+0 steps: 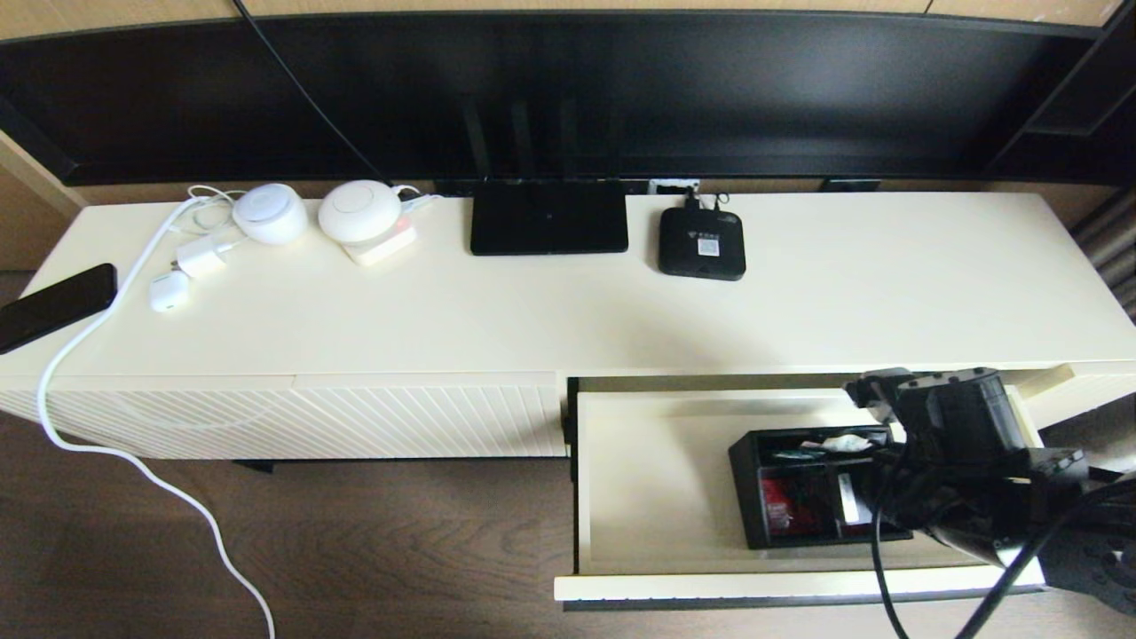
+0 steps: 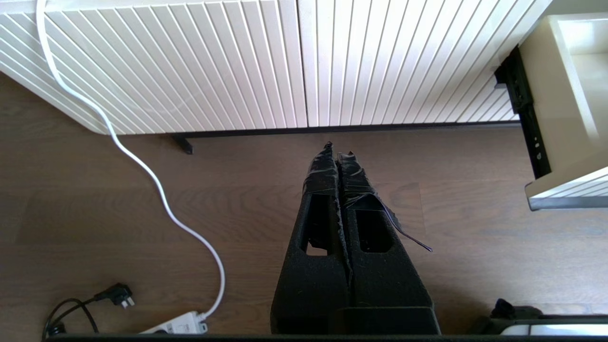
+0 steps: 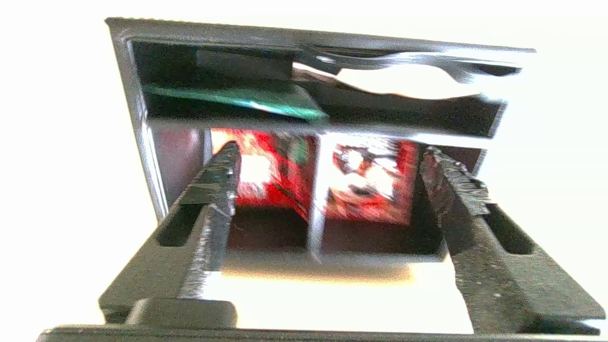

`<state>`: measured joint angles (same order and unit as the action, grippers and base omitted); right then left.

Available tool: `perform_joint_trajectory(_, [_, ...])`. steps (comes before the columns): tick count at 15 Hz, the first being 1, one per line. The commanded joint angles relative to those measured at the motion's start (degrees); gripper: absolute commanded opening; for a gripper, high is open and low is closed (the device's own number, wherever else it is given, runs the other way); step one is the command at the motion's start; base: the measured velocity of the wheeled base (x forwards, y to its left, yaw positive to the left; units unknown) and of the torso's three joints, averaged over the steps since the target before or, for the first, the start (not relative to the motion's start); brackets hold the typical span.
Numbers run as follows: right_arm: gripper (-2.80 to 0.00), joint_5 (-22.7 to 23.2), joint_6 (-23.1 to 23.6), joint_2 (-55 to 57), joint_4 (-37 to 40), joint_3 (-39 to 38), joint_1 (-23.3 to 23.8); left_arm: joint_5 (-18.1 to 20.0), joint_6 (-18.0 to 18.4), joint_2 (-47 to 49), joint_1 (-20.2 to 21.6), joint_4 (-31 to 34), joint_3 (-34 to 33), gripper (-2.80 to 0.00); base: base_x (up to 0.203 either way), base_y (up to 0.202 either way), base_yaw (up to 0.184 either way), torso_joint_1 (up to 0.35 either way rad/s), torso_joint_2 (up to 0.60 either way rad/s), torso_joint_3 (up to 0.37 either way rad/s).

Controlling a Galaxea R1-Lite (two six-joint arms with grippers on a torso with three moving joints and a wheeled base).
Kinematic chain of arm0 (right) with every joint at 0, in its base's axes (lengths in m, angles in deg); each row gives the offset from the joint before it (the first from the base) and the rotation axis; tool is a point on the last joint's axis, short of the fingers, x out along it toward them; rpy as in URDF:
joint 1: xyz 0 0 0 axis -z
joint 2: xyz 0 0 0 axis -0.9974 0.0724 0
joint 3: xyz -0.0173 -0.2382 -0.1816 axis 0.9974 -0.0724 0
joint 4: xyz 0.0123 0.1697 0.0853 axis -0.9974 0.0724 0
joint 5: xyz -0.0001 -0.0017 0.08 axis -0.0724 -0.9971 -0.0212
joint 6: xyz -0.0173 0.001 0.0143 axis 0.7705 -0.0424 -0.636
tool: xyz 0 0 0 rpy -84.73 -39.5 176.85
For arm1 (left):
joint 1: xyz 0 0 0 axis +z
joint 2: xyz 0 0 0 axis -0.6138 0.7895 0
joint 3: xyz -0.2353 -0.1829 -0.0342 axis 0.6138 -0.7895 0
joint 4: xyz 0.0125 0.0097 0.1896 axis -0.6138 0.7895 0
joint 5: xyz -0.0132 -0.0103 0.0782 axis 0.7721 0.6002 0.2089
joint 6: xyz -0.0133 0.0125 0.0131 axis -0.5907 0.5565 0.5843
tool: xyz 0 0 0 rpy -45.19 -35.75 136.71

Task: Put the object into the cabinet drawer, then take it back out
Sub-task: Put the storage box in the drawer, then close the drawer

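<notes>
A long cream bench (image 1: 852, 302) stands under a big dark screen (image 1: 568, 89). On it sit a flat black router (image 1: 548, 217) and a small black box (image 1: 701, 244). The cabinet drawer (image 1: 657, 497) is pulled out. The black organizer box (image 1: 799, 497) rests inside it, on the right side, with red packets (image 3: 361, 175) showing. The right tool (image 3: 332, 190) hangs just over the box with its fingers (image 3: 218, 180) spread wide, holding nothing. The left tool (image 2: 338, 152) is pressed together above the wood floor (image 2: 95, 213).
</notes>
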<state>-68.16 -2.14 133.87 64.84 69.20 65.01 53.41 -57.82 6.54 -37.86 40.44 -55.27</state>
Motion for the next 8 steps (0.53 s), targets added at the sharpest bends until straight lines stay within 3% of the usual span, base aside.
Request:
perform_joint_trajectory(1, [0.00,-0.06,0.10,-6.44,4.93,0.13,0.14,-0.01,0.03,0.02,0.00,0.02,0.04,-2.80,0.000,0.000,0.000,0.000,0.00,0.000])
perform_joint_trajectory(8, [0.00,0.37,-1.62,-18.67,24.16,3.38,-0.11,-0.01,0.03,0.06,0.00,0.02,-0.01,-2.80,0.000,0.000,0.000,0.000,0.00,0.000])
